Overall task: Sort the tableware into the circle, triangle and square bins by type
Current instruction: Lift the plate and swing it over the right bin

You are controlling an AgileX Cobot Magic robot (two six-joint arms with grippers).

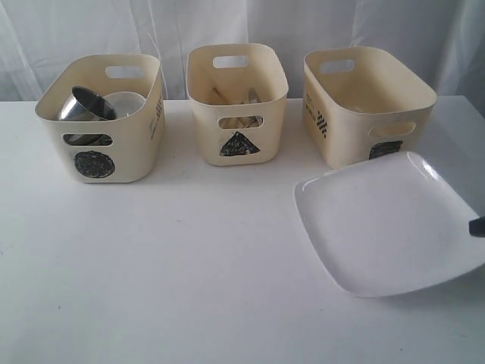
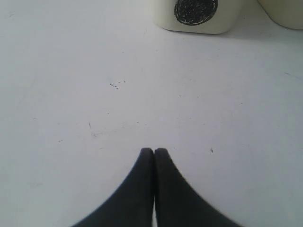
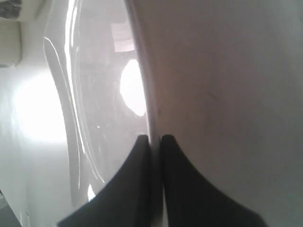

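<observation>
**Plate clamped near the right edge, bins part filled**

The white worktop (image 1: 189, 280) carried three cream bins in a row along its far edge. The plate (image 1: 386, 227), the largest piece of tableware, sat toward the right edge, just in front of the square bin (image 1: 345, 133). It was tilted, with its right side raised and its far corner overlapping that bin's front in the exterior view. Whether its low left side touched the worktop could not be told. In the right wrist view the plate (image 3: 104, 94) filled most of the picture, glossy and seen edge-on.

The square bin stood nearest the far right corner, and nothing in it could be made out. The triangle bin (image 1: 201, 140) stood in the middle of the row, and the circle bin (image 1: 136, 155) stood toward the far left corner. The three bins were apart from each other.

In the circle bin a steel mug (image 1: 87, 106) lay tilted against the left wall, with a white bowl (image 1: 130, 102) just beside it. More steel showed through the handle slot below them. In the triangle bin, cutlery (image 1: 252, 95) leaned against the back wall, the pieces too small to tell apart.

The right gripper (image 3: 155, 138) was clamped on the plate's rim, one finger on each face. Only its dark tip showed at the right side of the exterior view (image 1: 477, 226). The left gripper (image 2: 154, 150) had its fingers pressed together, holding nothing, over bare worktop in front of the circle bin (image 2: 163, 19).
</observation>
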